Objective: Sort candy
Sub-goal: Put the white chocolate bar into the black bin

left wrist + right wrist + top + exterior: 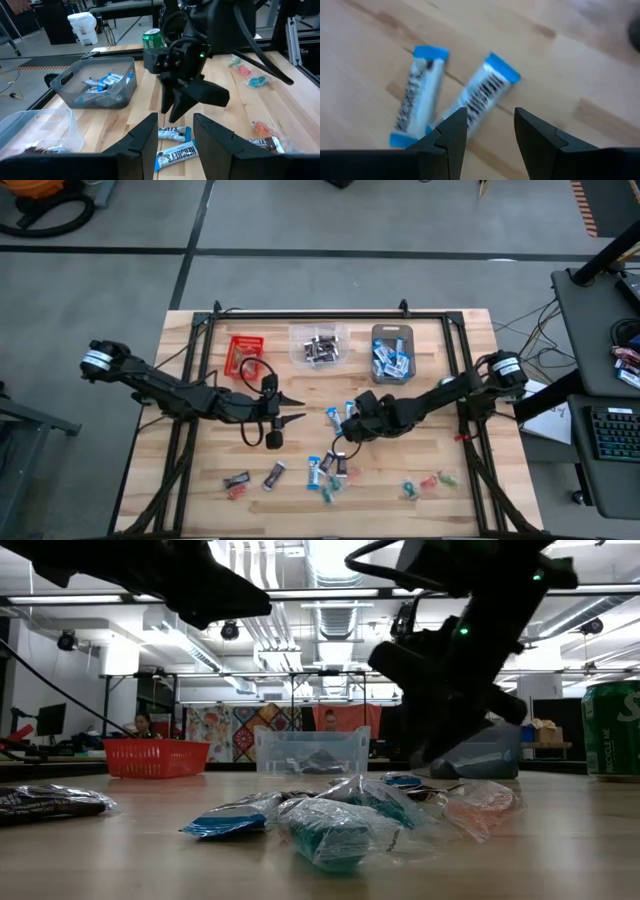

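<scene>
Teal-wrapped candy (335, 830) lies nearest the low camera, in a crinkled heap with a blue piece (225, 823) and a pink one (480, 805); wrappers overlap, so a count is not possible there. Right gripper (489, 129) hangs over two blue-and-white bars (417, 102) on the bare wood near the table's middle, fingers parted with nothing between them; one bar's end runs under a fingertip edge in the right wrist view, contact not discernible. Left gripper (291, 408) sits just left of those bars, fingers spread, empty. Loose sweets scatter along the table's front edge (330, 478). Grey bin (392, 350) holds blue-and-white pieces, clear bin (318, 345) dark ones; red bin (244, 352) contents are hard to make out. Green can (152, 39) is partly hidden behind the right arm.
</scene>
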Motion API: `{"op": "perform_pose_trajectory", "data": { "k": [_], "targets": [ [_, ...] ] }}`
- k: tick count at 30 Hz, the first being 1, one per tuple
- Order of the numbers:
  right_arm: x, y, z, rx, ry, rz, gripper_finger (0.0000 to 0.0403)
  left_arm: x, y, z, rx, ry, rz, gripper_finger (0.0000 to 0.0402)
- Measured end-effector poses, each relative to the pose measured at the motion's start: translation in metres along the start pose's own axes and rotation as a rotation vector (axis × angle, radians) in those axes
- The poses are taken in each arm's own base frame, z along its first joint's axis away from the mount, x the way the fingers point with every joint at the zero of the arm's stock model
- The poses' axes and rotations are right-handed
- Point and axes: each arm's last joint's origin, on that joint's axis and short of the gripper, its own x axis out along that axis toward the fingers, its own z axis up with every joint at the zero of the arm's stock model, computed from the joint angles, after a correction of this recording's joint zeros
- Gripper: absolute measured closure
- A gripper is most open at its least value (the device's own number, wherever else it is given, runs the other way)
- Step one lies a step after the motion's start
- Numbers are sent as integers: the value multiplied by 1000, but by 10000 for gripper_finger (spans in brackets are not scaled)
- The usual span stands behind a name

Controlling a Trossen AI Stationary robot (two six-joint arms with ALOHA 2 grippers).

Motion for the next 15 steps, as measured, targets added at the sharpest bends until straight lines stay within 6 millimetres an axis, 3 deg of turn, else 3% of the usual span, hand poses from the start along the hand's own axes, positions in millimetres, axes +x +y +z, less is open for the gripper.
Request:
{"op": "perform_pose_trajectory", "data": {
  "k": [8,15],
  "targets": [
    [9,6,6,-22,-9,6,250,0,0,0,1,1,0,294],
    [29,23,4,-60,28,-8,250,0,0,-1,1,2,1,294]
  ]
}}
